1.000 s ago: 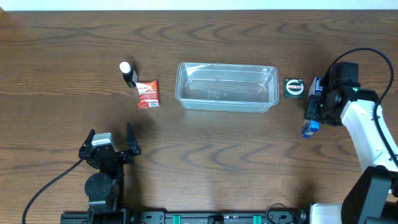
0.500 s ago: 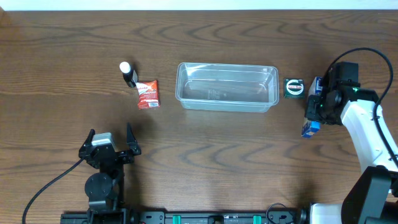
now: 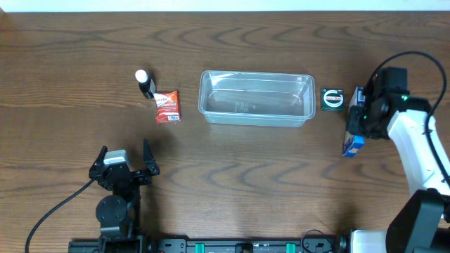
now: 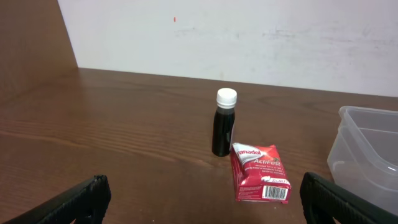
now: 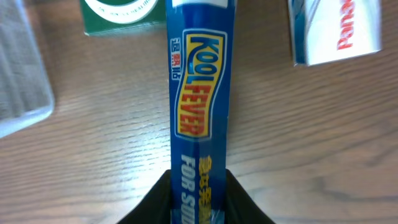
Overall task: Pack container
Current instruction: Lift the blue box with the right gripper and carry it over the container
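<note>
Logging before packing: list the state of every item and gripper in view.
Clear plastic rectangular container: upright, lidless, empty.
Dark bottle with white cap: standing, capped.
Red Panadol box: lying flat, closed.
Green box: lying flat beside the container's right end.
White Panadol box: lying flat.
Blue Kool Fever box: clamped between gripper fingers.
Left gripper: open, empty.
Right gripper: shut on that blue box.

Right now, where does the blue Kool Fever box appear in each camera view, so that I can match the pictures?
Overhead: the blue Kool Fever box lies at the far right, partly under the right arm.
Left wrist: not in it.
Right wrist: it runs down the middle of the picture, with the right gripper closed on it.
Shared landmark: the container, central overhead, at the right edge for the left wrist, at the left edge for the right wrist.
</note>
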Robot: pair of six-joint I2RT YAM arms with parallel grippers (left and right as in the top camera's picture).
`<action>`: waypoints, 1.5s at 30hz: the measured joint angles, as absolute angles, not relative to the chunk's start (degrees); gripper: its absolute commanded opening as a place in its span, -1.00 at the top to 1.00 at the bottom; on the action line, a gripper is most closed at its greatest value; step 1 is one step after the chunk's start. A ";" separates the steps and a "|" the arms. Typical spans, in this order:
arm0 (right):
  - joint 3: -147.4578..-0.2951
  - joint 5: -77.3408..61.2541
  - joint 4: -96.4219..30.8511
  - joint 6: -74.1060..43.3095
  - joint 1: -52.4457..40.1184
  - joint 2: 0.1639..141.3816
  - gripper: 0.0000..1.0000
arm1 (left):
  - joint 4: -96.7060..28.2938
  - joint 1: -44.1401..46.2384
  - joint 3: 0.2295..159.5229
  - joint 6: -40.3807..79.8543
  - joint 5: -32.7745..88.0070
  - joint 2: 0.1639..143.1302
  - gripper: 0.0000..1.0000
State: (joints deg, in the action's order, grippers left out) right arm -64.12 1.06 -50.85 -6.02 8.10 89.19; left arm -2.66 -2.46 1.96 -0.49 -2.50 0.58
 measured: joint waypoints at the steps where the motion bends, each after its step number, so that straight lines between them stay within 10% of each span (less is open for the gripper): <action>1: -65.98 1.08 -52.23 -5.30 7.97 89.12 0.56 | -2.66 -2.46 1.96 -0.49 -2.50 0.58 -0.96; 12: -88.47 0.86 -62.28 4.45 2.31 86.46 0.71 | -2.66 -2.46 1.96 -0.49 -2.48 0.58 -0.96; 45: -89.08 -24.51 -51.03 35.81 -13.56 86.24 0.93 | -2.66 -2.46 1.96 -0.49 -2.48 0.58 -0.96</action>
